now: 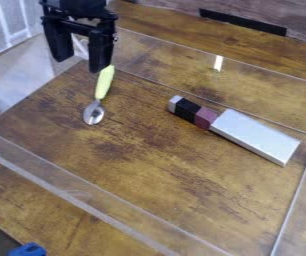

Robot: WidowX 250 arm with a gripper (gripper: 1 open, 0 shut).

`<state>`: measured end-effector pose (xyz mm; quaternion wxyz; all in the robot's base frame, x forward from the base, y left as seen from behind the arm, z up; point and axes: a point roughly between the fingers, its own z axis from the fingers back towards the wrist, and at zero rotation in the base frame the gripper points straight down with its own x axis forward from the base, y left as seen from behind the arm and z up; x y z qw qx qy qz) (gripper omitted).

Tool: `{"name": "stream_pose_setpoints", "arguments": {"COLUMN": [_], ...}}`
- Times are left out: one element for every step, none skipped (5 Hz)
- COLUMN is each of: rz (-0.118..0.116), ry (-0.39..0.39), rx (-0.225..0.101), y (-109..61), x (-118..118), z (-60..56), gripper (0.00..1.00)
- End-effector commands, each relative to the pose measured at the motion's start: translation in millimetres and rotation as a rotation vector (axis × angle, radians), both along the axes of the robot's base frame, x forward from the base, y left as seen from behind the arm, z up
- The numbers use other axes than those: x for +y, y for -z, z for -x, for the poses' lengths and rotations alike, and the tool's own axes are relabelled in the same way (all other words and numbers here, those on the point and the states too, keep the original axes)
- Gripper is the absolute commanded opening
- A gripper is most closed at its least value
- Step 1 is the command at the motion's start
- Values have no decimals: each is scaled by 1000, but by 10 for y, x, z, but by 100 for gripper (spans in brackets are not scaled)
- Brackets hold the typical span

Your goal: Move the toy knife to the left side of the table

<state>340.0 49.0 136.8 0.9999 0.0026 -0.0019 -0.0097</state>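
Toy knife (240,129) on table (142,160), right of spoon (100,93), blade toward right wall.
Gripper (81,55) w/ jaws apart, empty, above spoon's yellow handle end, prob. not touching. No legible labels. Blue obj. (29,250) at bottom edge, outside wall.

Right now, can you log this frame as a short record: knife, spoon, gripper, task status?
knife: toy knife lying flat on the right side of the table, handle toward the middle
spoon: yellow-handled spoon left of the knife, apart from it
gripper: gripper open, empty, above the spoon's handle end
task status: knife not yet grasped or moved left
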Motion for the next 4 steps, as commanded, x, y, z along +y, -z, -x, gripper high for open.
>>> {"name": "stream_pose_setpoints", "arguments": {"rz": [-4, 0, 3, 4], "ry": [25, 32, 39, 47], "rx": [-63, -64, -63, -66], "y": [-173, -161, -149, -180], "x": [-48, -70, -83, -91], "z": [-90, -95, -104, -105], "gripper": [100, 100, 100, 100]}}
